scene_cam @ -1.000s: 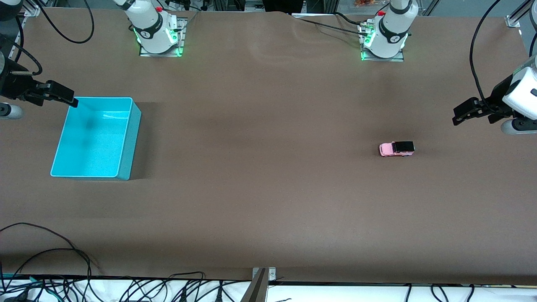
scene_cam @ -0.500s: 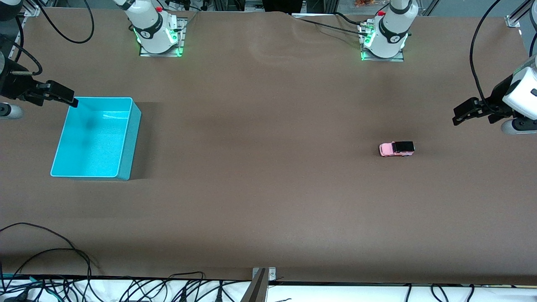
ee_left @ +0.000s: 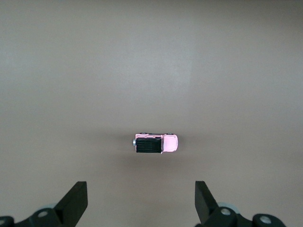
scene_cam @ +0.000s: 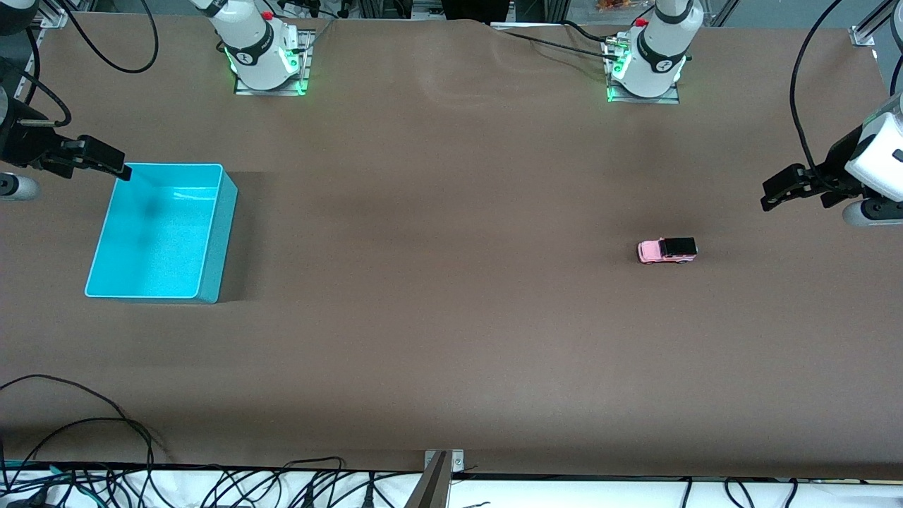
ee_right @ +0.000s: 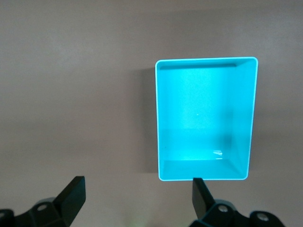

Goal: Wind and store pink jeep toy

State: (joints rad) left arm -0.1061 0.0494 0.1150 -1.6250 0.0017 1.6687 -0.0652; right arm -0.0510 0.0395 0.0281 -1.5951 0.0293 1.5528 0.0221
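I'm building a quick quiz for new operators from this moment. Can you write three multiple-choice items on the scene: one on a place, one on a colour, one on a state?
1. Where is the pink jeep toy?
A. in the cyan bin
B. on the table toward the left arm's end
C. in a gripper

2. What colour is the jeep's roof?
A. black
B. white
C. cyan

3. How do the grippers stand?
A. both shut
B. only the left gripper open
C. both open, holding nothing

Answers:
1 B: the jeep sits on the bare table, apart from the cyan bin, which holds nothing.
2 A: the left wrist view shows a black roof on a pink body.
3 C: the left gripper and the right gripper both show fingers spread with nothing between.
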